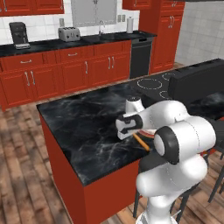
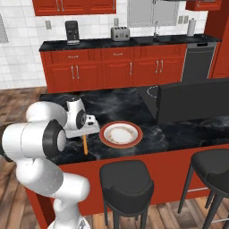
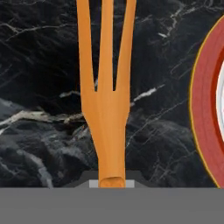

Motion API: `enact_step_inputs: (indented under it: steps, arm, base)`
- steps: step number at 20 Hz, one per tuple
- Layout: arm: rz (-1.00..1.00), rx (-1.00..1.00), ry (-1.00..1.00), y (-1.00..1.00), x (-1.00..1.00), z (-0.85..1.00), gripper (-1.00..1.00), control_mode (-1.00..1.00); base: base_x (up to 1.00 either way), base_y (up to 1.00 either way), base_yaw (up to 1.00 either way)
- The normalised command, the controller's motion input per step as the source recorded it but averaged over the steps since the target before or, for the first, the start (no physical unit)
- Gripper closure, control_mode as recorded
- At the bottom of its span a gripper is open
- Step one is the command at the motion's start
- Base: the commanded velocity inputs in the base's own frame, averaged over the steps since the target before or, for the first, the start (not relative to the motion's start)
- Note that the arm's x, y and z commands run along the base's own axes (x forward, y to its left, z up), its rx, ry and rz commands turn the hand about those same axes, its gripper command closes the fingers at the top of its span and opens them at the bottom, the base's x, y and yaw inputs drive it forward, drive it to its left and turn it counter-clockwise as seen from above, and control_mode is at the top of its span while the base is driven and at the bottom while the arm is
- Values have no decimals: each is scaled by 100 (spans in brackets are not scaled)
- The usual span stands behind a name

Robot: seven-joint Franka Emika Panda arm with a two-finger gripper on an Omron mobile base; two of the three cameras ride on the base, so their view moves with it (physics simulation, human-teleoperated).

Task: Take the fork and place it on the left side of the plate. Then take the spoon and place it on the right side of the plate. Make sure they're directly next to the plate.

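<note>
While I steer remotely, my end effector (image 2: pixel 91 123) stays out of it, clenched on the orange fork (image 3: pixel 106 109), whose long axis runs alongside the plate (image 2: pixel 120 134) rim, just left, over the black counter (image 2: pixel 125 105).

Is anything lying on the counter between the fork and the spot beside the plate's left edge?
Nothing visible does. The fork, gripped by the tool, sits over bare black counter left of the plate.
</note>
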Motion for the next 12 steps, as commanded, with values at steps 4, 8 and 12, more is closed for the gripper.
enact_step_inputs:
  steps: [4,8,12]
  arm:
    - [0,0,3,0,58,-29,100,-100]
    - [0,0,2,1,42,-38,100,-100]
    - [0,0,1,0,35,-39,100,-100]
  base:
    - [0,0,0]
    - [0,0,0]
    - [0,0,0]
